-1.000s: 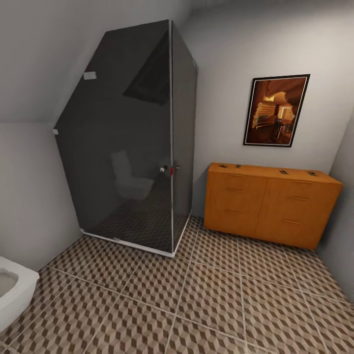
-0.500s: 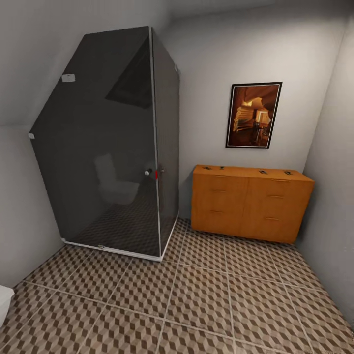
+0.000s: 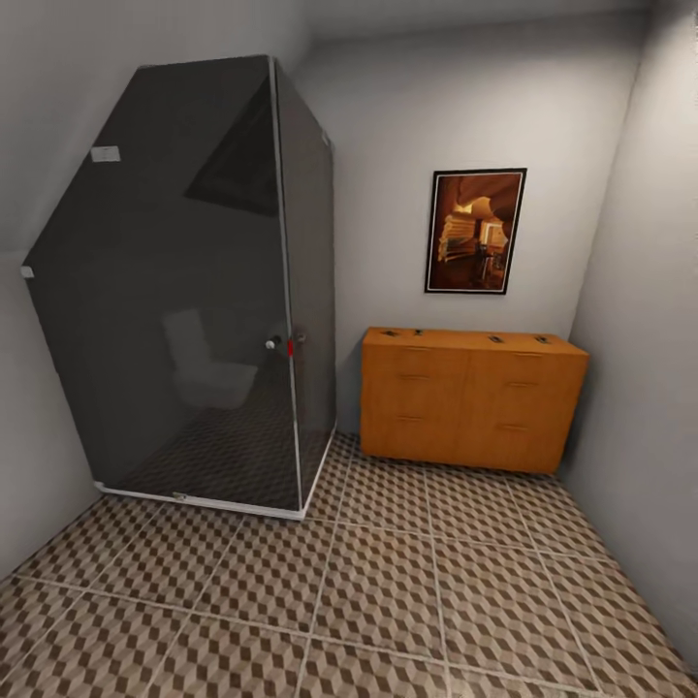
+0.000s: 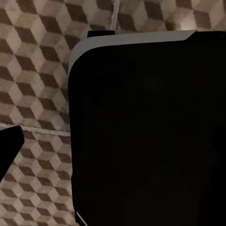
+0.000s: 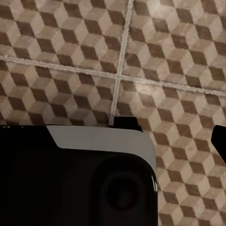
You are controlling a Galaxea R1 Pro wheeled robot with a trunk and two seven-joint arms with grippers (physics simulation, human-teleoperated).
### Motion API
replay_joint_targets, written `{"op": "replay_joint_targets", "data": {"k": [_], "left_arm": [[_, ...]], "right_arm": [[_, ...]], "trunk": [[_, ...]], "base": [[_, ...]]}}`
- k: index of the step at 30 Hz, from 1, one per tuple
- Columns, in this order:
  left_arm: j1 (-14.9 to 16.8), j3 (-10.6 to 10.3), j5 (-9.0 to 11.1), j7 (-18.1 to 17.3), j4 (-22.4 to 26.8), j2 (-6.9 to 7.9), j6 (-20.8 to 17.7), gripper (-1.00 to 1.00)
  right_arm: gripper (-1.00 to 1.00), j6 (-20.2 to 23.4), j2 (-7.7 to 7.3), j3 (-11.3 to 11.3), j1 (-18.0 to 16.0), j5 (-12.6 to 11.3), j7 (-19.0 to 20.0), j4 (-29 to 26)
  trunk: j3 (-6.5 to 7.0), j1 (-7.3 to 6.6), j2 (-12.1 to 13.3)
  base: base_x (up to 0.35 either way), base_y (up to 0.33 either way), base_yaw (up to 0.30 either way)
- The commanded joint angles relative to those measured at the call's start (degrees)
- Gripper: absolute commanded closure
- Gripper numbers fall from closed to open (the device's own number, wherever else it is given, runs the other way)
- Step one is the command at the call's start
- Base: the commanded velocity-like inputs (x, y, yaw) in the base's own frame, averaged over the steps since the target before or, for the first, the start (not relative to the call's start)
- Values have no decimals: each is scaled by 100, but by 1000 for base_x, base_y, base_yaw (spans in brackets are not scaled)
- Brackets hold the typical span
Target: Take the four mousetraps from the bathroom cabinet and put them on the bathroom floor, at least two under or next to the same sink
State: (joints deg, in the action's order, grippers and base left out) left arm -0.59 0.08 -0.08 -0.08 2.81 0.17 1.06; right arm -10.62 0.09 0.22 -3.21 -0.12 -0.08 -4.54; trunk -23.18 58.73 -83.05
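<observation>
The orange-brown cabinet (image 3: 472,399) stands against the far wall under a framed picture, several tiles away from me. On its flat top lie small dark mousetraps: one near the left end (image 3: 390,333), one right of the middle (image 3: 495,338) and one near the right end (image 3: 542,339); a fourth is just right of the left-end one. The cube-patterned bathroom floor (image 3: 388,591) stretches between me and the cabinet. In the left wrist view one dark fingertip (image 4: 9,147) hangs over the tiles; in the right wrist view one fingertip (image 5: 220,141) does too. Both stand far off-centre, holding nothing. The sink is out of view.
A dark glass shower cabin (image 3: 194,291) fills the left corner, its white base rail (image 3: 204,502) on the floor. A grey wall (image 3: 640,368) closes the right side. My own black body (image 4: 150,132) blocks much of both wrist views.
The whole head view has shifted: the cabinet and shower now sit further left and smaller, and the white fixture at the lower left has left the picture. Nothing in the room moved.
</observation>
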Motion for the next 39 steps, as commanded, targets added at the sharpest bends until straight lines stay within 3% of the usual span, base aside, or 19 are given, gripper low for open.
{"op": "replay_joint_targets", "data": {"k": [1, 39], "left_arm": [[-3, 0, -1, -1, 9, 1, 8, -100], [-3, 0, -1, -1, 9, 7, 8, -100]], "right_arm": [[-100, -19, -1, 0, -4, -3, -1, 6], [-100, -19, -17, -4, -4, -6, 8, 6]], "trunk": [[-10, 0, -3], [-239, 0, -3]], "base": [[0, 0, -122], [0, 0, -205]]}}
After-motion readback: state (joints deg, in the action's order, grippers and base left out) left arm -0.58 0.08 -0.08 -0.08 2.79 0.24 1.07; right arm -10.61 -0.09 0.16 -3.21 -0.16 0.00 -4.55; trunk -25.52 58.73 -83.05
